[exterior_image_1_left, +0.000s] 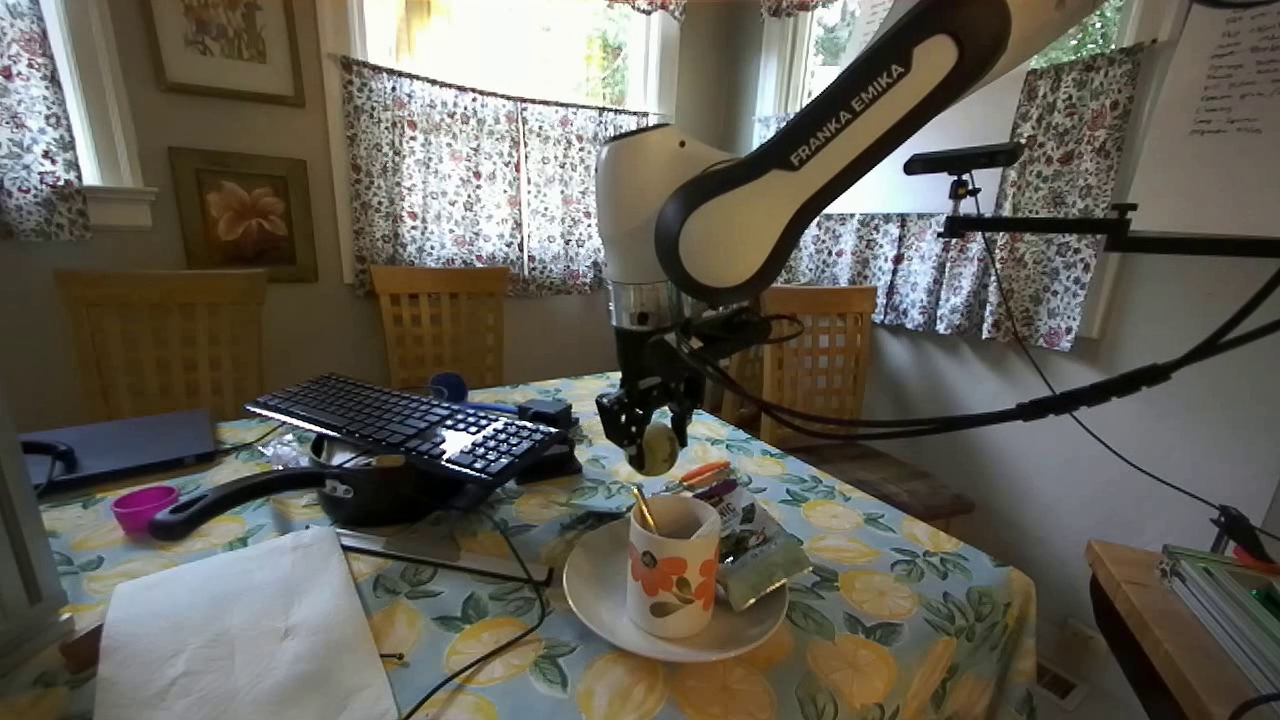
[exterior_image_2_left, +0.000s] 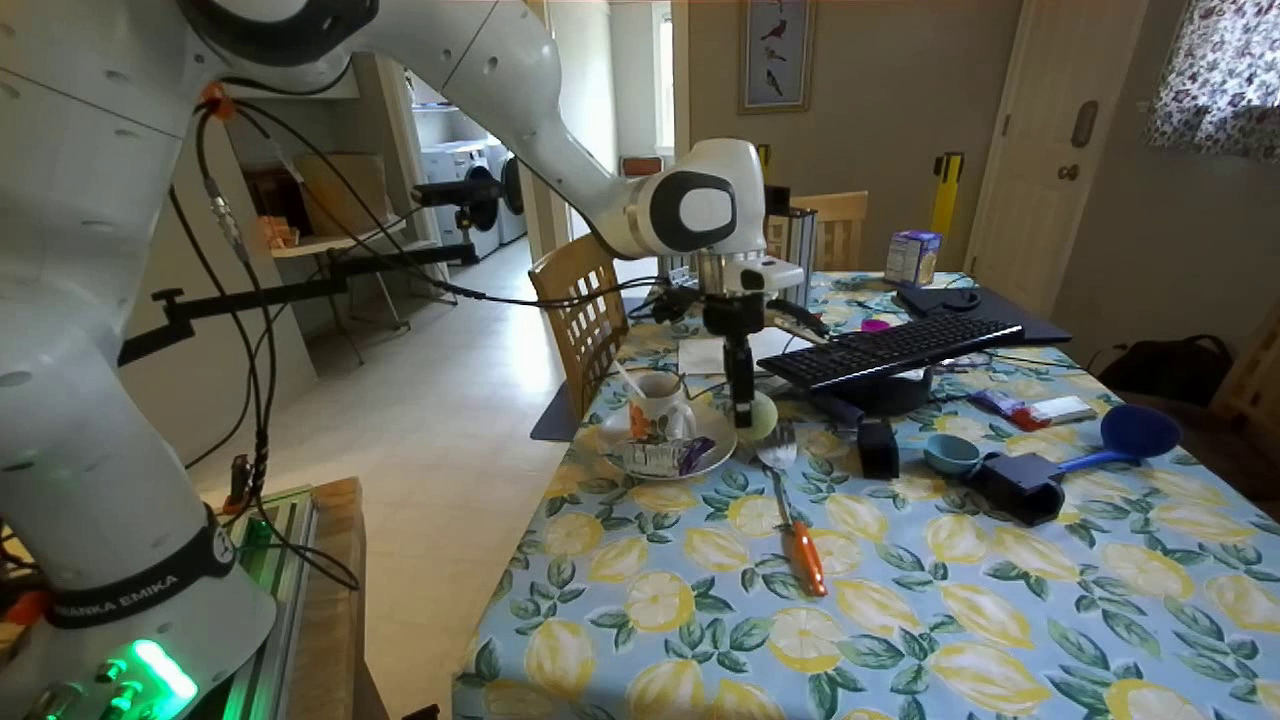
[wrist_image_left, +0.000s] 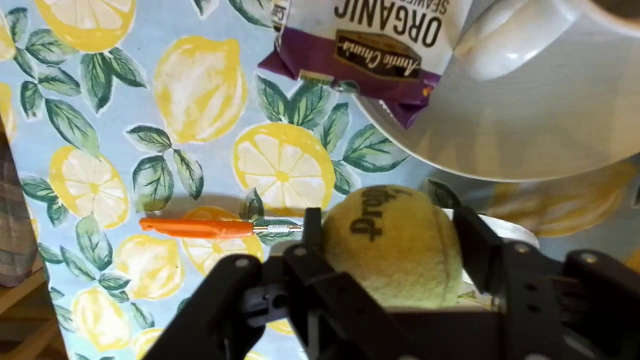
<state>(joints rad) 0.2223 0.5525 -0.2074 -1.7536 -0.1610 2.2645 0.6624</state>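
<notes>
gap between ball (exterior_image_1_left: 659, 451) and keyboard (exterior_image_1_left: 400, 423), mug (exterior_image_1_left: 670, 578) not obstructing

The arm (exterior_image_2_left: 520, 95) is smooth off-white with rounded joints (exterior_image_1_left: 655, 195) and a black-edged link (exterior_image_1_left: 840, 150) (lettered FRANKA EMIKA in white). Black cables (exterior_image_1_left: 1050, 404) run along it past an orange fitting (exterior_image_2_left: 215, 99), and its base (exterior_image_2_left: 215, 628) wears a black lettered band (exterior_image_2_left: 150, 590) and a bright green light bar (exterior_image_2_left: 165, 670). The black gripper (wrist_image_left: 392, 231) has bulky jointed linkages (wrist_image_left: 327, 292) dotted with pale round spots (wrist_image_left: 300, 251), probably screw heads, though that close view is blurred.
</notes>
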